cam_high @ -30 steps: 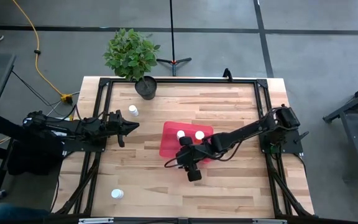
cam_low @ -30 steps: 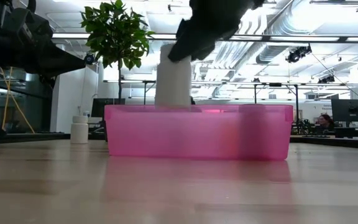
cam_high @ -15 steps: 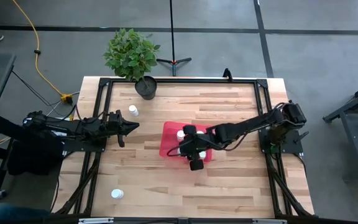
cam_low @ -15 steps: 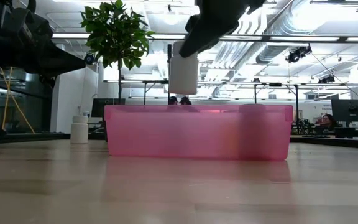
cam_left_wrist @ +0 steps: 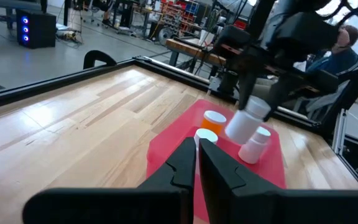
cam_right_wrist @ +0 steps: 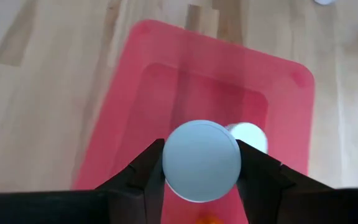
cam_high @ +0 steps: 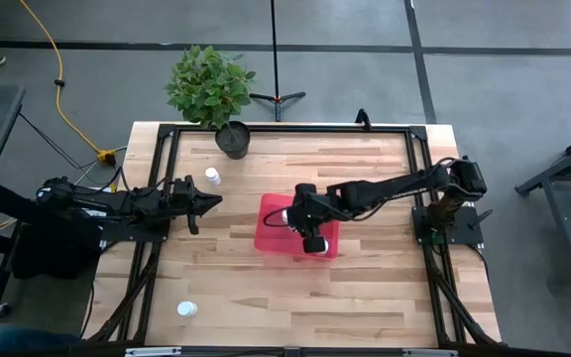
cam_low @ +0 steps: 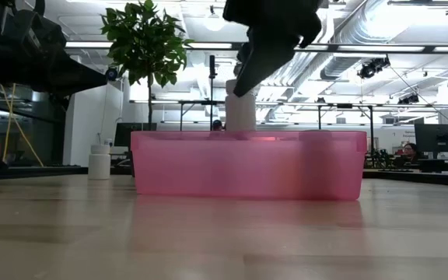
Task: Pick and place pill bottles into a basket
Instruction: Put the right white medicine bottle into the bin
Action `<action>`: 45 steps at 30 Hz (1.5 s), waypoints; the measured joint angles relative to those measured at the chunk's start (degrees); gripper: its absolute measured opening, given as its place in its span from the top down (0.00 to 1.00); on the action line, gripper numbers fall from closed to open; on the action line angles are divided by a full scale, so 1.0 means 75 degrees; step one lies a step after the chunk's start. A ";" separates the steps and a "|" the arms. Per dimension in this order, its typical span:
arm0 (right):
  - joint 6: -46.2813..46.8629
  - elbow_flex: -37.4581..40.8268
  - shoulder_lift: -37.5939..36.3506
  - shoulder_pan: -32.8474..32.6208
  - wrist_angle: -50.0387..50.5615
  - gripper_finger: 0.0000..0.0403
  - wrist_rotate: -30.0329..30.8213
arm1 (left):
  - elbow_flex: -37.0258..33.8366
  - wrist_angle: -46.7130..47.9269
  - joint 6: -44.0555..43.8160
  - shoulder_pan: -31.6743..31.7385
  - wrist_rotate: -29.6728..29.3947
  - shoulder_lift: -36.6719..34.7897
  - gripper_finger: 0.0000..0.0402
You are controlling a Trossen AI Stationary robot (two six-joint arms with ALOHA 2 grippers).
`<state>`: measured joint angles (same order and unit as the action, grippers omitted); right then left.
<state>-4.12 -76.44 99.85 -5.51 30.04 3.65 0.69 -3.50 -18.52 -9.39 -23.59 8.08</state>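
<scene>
Pink-red, the basket point(cam_high: 271, 230) is sitting mid-table while the right gripper point(cam_high: 310, 226) is clamping a white pill bottle point(cam_right_wrist: 201, 160) above it, over bottles point(cam_left_wrist: 211, 118) already inside. Left gripper point(cam_high: 212, 201) is waiting slightly open near the table's left edge; two loose bottles point(cam_high: 212, 177) point(cam_high: 185, 309) and a potted plant point(cam_high: 212, 91) are standing well clear.

The high view looks straight down from well above, taking in the whole wooden worktop point(cam_high: 266, 288) with the pink basket point(cam_high: 271, 230) near its middle. The low view sits at worktop height close to the basket point(cam_low: 247, 165), facing level across it into the room behind. The left wrist view looks across the worktop at the basket point(cam_left_wrist: 166, 146) from farther off. The right wrist view looks nearly straight down into the basket point(cam_right_wrist: 166, 81) from close above. All four views share the basket.
</scene>
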 joint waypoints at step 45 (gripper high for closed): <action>0.1118 0.1192 0.0200 0.0337 -0.1093 0.62 -0.0353 | 0.0000 0.0002 0.0026 0.0001 0.0000 0.0002 0.86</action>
<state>4.26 -67.51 101.35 -2.99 21.84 1.00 0.69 -3.49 -18.33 -9.38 -23.59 8.10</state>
